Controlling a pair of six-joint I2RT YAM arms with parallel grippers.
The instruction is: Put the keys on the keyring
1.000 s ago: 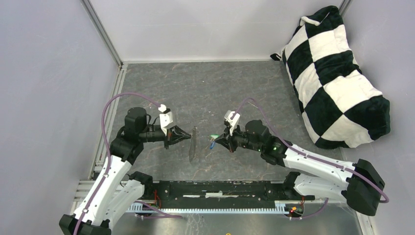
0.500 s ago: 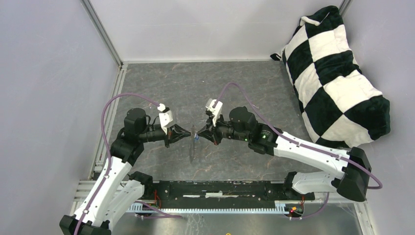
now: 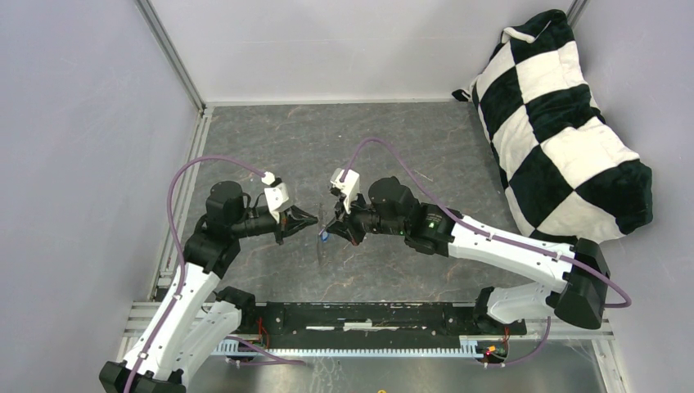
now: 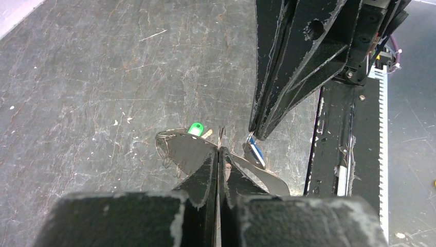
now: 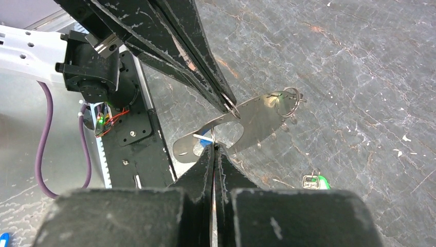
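My left gripper [image 3: 316, 221] [image 4: 219, 148] is shut on the keyring [image 5: 232, 110], a thin wire ring that sticks out past its tips. Below it is a flat silver tag [image 5: 254, 121] [image 4: 187, 149] with another wire ring [image 5: 287, 102] at its far end. I cannot tell if the held ring joins the tag. My right gripper [image 3: 328, 232] [image 5: 213, 146] is shut on the blue-headed key [image 4: 255, 153] [image 3: 326, 237], a finger's width from the left fingertips. The green-headed key [image 4: 195, 127] [image 5: 316, 181] lies on the table beside the tag.
A black-and-white chequered cushion [image 3: 565, 123] fills the back right corner. A black rail [image 3: 368, 315] runs along the near edge between the arm bases. Grey walls close in the left and the back.
My right arm has swung left with the blue key, from a hand's width away to right beside the left fingertips. The left gripper has barely moved and still holds the ring.
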